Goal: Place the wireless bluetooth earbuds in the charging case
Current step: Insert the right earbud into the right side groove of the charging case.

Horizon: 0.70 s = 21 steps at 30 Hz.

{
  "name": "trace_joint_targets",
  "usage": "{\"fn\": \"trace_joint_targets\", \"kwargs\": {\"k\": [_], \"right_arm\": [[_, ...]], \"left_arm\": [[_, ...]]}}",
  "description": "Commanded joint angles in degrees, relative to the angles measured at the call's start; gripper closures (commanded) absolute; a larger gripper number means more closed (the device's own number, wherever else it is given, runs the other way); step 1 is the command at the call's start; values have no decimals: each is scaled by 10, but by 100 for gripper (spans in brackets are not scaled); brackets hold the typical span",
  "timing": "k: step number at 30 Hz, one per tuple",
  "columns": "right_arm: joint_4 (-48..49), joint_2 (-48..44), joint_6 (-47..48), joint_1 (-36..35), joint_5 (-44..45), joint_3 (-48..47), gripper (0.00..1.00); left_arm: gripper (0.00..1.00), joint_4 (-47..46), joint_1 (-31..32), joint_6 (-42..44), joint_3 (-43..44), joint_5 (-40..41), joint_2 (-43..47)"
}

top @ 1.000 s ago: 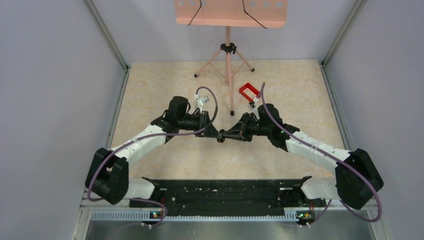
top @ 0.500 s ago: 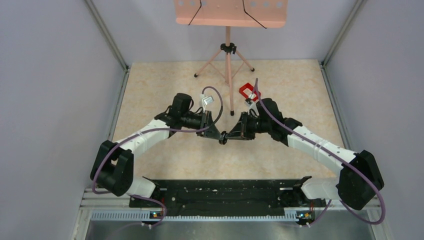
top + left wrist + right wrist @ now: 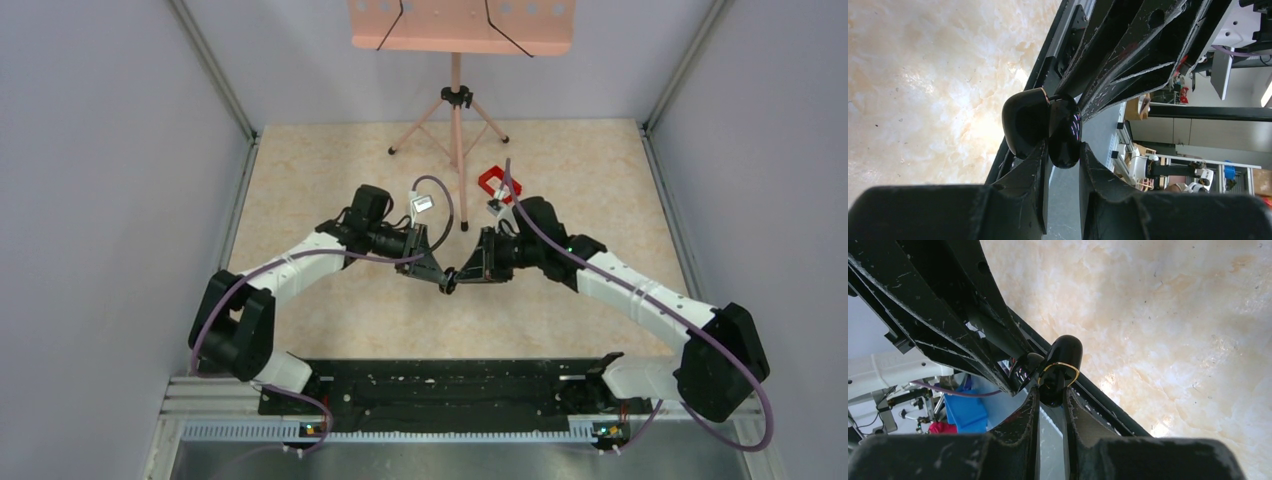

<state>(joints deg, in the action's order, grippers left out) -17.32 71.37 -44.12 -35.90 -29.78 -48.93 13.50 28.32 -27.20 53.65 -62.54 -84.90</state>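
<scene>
- Left gripper [image 3: 1063, 152] is closed part-way on the charging case [image 3: 1064, 131], one finger pressed on each side of the glossy shell. What I take to be the lid [image 3: 1024, 122] hangs open toward 9 o'clock in the left wrist view.
- The case is held in mid-air over the middle of the table [image 3: 330, 170], resting on nothing. It looks light, hard and slick. The curved gloss gives the pads little bite, so a hold across the broad flanks, clear of the hinge, seems safest.
- An earbud [image 3: 1062, 357], plain black, sits just beside the case, at 12 o'clock from the right fingertips. It looks tiny, rigid and easy to flick away. I judge it best pinched at the stem end, leaving the bulb free to find its seat. The second earbud I cannot find.
- The right gripper [image 3: 1050, 395] is nearly closed with the earbud's lower end between its fingers. How firmly it presses I cannot tell.
- Both finger pairs meet tip to tip, so there is little slack there. Bare table lies around them. The red tray [image 3: 492, 183] at 1 o'clock and the stand legs [image 3: 457, 130] at 12 o'clock are close together.
</scene>
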Motion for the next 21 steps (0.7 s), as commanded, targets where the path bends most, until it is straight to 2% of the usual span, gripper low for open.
{"fn": "trace_joint_targets", "kwargs": {"k": [1, 21], "right_arm": [[2, -13, 37, 6, 49, -35, 86], [-53, -31, 95, -42, 78, -65, 86]], "left_arm": [[100, 43, 7, 15, 20, -88, -5], [100, 108, 6, -3, 57, -119, -45]]}}
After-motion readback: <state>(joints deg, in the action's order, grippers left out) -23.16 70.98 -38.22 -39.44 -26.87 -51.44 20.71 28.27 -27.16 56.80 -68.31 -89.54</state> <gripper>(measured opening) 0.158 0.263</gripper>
